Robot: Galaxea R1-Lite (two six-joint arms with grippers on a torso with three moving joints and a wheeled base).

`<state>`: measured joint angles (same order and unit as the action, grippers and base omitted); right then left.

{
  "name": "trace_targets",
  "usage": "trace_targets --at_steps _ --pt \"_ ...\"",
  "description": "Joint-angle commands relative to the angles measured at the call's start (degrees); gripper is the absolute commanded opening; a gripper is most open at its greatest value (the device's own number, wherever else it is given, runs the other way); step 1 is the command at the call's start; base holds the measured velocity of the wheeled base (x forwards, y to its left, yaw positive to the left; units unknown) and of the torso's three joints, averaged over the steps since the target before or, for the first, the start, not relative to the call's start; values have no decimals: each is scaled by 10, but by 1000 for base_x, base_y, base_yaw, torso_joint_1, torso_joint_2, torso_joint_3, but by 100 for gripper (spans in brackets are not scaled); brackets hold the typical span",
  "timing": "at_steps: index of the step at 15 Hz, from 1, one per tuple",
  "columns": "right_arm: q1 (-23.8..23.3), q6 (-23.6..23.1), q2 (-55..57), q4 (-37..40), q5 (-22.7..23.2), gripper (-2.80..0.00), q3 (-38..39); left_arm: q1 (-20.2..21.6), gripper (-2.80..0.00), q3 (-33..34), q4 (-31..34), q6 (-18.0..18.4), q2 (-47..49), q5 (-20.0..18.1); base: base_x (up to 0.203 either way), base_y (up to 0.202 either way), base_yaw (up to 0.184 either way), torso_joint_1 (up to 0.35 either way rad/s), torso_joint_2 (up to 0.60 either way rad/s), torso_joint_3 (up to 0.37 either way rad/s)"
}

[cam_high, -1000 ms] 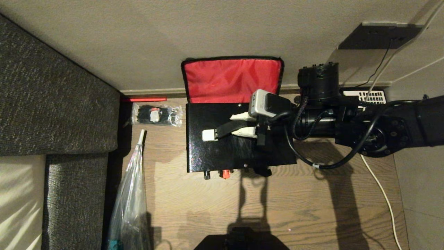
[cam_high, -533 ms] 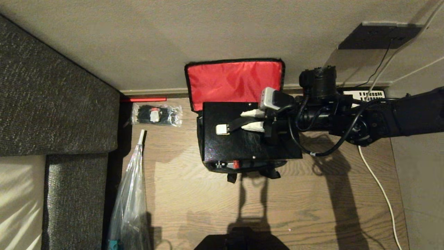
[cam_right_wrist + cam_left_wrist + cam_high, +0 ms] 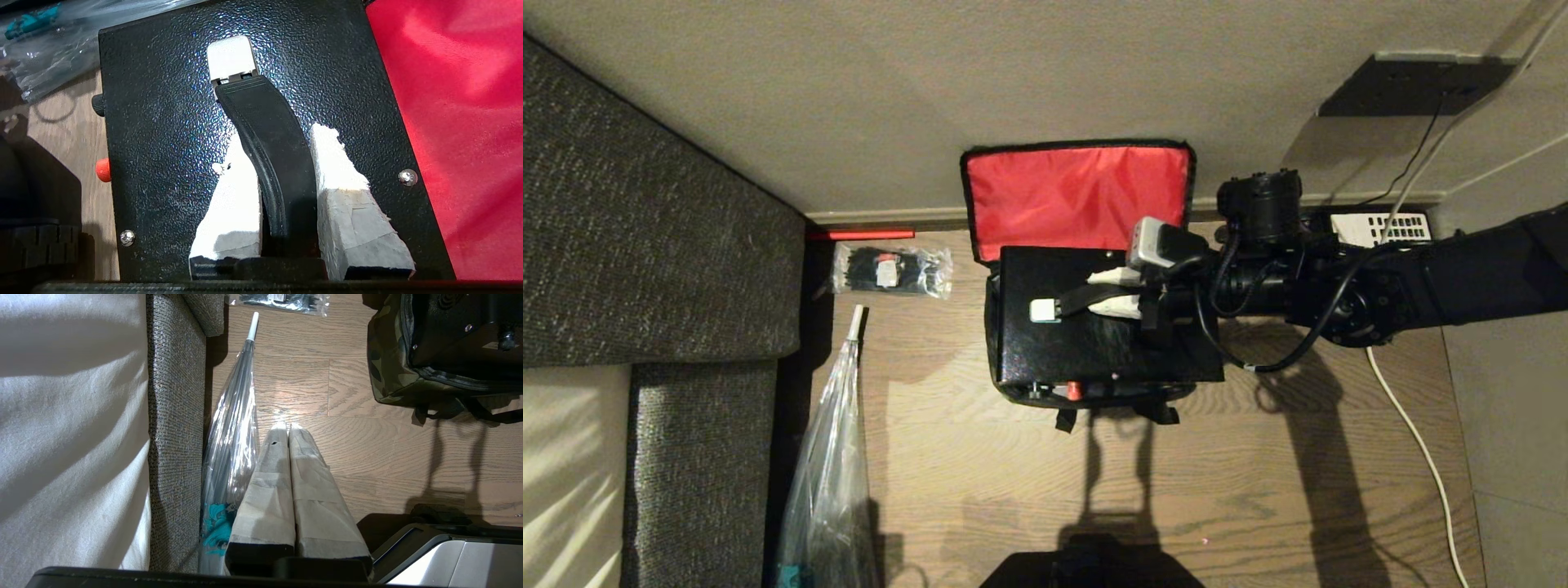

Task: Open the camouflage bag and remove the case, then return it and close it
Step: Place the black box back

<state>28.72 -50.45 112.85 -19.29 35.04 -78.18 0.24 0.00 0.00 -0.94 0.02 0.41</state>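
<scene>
My right gripper is clamping the case's black handle, arm reaching in level from the right. I am holding the case flat over the open camouflage bag on the floor. My left gripper is hanging closed and empty.

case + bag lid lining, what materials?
The case: looks like metal with black textured paint; the pebbled surface glints and carries silver screw heads. Its handle seems moulded plastic or rubber. The camouflage bag lid lining: red woven synthetic, probably nylon, showing soft creases and slight sheen.
</scene>
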Motion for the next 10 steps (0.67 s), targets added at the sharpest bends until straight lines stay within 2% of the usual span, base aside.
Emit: trace_targets --at_steps 1,10 --pt "1 -4 -2 4 2 -280 6 0 -280 2 0 0 -1 0 0 0 0 0 0 0" --pt "-9 2 -17 24 1 -280 9 0 -280 2 0 0 -1 0 0 0 0 0 0 0"
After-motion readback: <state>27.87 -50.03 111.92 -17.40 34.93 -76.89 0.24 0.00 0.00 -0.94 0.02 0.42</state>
